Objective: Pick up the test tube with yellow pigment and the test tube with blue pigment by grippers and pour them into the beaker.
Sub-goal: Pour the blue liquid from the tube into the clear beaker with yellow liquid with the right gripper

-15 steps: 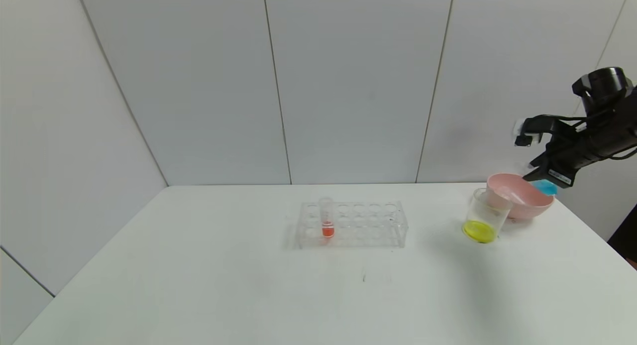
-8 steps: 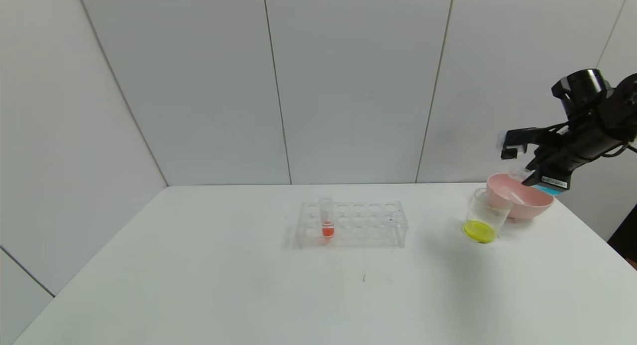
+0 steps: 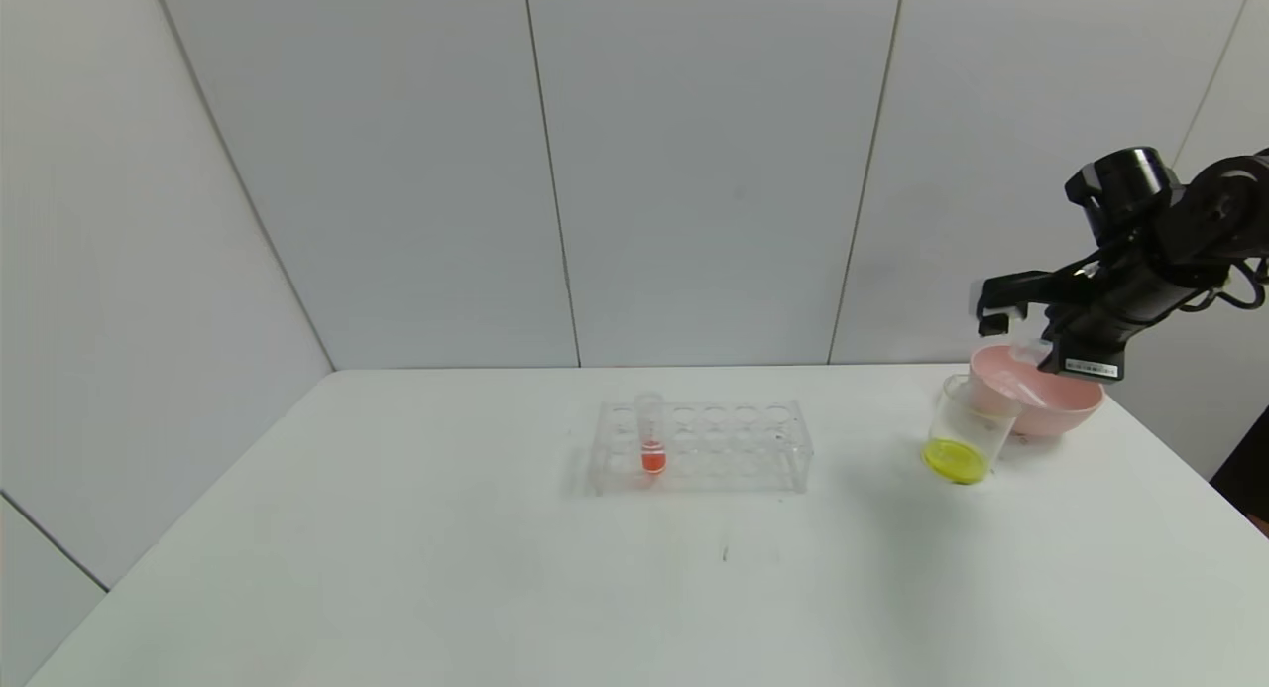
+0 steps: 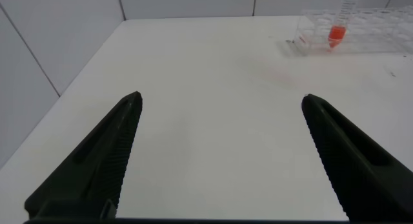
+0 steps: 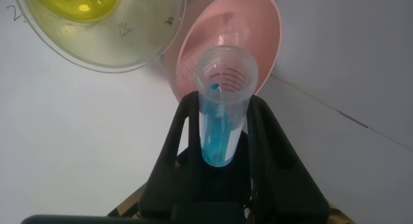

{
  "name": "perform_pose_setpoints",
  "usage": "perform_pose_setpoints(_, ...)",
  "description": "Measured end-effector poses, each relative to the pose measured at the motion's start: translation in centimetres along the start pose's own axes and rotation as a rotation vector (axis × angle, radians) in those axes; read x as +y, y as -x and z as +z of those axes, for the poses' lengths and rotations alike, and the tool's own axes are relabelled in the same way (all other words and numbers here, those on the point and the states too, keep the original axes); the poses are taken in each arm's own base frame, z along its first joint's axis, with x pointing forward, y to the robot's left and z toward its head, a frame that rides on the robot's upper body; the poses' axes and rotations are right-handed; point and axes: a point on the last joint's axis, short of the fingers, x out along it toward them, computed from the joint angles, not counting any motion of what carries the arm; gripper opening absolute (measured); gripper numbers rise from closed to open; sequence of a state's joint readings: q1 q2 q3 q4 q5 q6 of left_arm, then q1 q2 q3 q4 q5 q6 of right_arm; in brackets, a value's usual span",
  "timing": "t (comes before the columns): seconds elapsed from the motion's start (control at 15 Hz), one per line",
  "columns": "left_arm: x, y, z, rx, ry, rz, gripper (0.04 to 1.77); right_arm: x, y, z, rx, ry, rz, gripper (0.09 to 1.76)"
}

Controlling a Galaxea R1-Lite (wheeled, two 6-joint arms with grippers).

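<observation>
**Blue tube held tilted near beaker, pour not started**

Left gripper (image 4: 219, 153): parked off to the left, low over the bare table (image 3: 397, 528), fingers spread wide, holding nothing. Looks idle; the right arm is doing the work.

Rack (image 3: 702, 447) mid-table, clear, many holes. One tube in it, orange-red liquid (image 3: 651, 461), upright, near the rack's left end. Not a task item, so probably meant to stay there.

Beaker (image 3: 965, 431) right of the rack, well apart from it. Yellow liquid (image 3: 956, 460) already in its bottom, so the yellow pour looks done. No yellow tube seen standing anywhere; something clear lies in the pink bowl (image 3: 1076, 400), possibly that tube, can't tell. Bowl sits just behind the beaker, touching or nearly so.

Right gripper (image 3: 1031, 345) hovers above the bowl, just right of and above the beaker. Fingers pinched on the blue tube (image 5: 222, 114). The wrist view shows the tube mouth pointing toward the bowl and beaker, blue liquid (image 5: 216, 143) pooled back at the gripper end. Tilted, probably to set up the pour. Mouth not yet over the beaker rim; needs to shift left first, otherwise the blue would land in the bowl.
</observation>
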State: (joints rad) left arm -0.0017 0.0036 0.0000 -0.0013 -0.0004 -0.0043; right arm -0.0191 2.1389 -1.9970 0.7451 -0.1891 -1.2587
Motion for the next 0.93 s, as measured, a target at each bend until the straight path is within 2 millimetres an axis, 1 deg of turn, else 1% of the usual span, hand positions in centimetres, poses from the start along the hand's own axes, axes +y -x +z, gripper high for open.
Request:
perform_pose_setpoints(0.27, 0.0, 0.0, 0.0, 0.000, 0.000, 0.000, 1.76, 0.3, -0.4, 0.8, 0.040, 0.083, -0.007, 0.50)
perform_pose_setpoints(0.53, 0.0, 0.0, 0.0, 0.000, 0.000, 0.000, 1.76, 0.6, -0.2, 1.5, 0.040, 0.134, -0.004, 0.50)
perform_pose_setpoints(0.93, 0.0, 0.0, 0.0, 0.000, 0.000, 0.000, 1.76, 0.9, 0.7, 2.6, 0.167, 0.255, -0.049, 0.50)
